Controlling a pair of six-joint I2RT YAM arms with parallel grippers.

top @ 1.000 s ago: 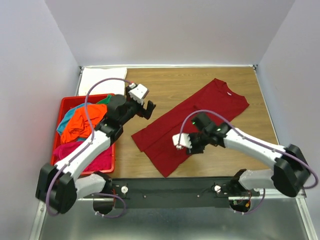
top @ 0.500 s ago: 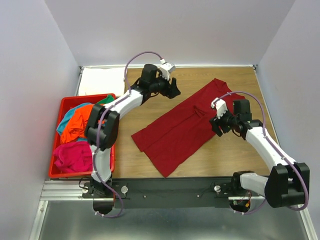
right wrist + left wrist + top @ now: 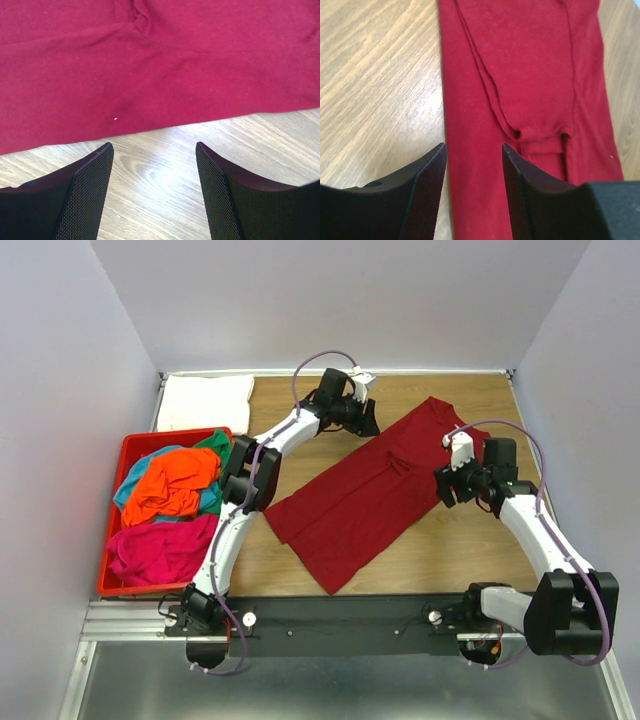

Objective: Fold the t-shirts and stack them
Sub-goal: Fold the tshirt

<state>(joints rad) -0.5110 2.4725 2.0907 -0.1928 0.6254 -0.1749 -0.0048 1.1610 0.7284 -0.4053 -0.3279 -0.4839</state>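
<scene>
A dark red t-shirt (image 3: 375, 490), folded into a long strip, lies diagonally on the wooden table. My left gripper (image 3: 367, 422) is open at the strip's far left edge. In the left wrist view its jaws (image 3: 473, 150) straddle that edge of the shirt (image 3: 530, 75) and hold nothing. My right gripper (image 3: 446, 489) is open beside the strip's right edge. In the right wrist view it (image 3: 154, 147) hovers over bare wood just short of the red cloth (image 3: 150, 65). A folded white t-shirt (image 3: 205, 402) lies at the back left.
A red bin (image 3: 150, 437) at the left holds orange (image 3: 175, 483), magenta (image 3: 160, 548), teal (image 3: 212, 499) and green (image 3: 215, 440) shirts. Grey walls close in the table's sides and back. A black rail (image 3: 340, 615) with the arm bases runs along the near edge.
The left arm swung from beside the bin to the shirt's far left edge, and its jaws narrowed. The right arm moved from the shirt's lower part out to its right edge.
</scene>
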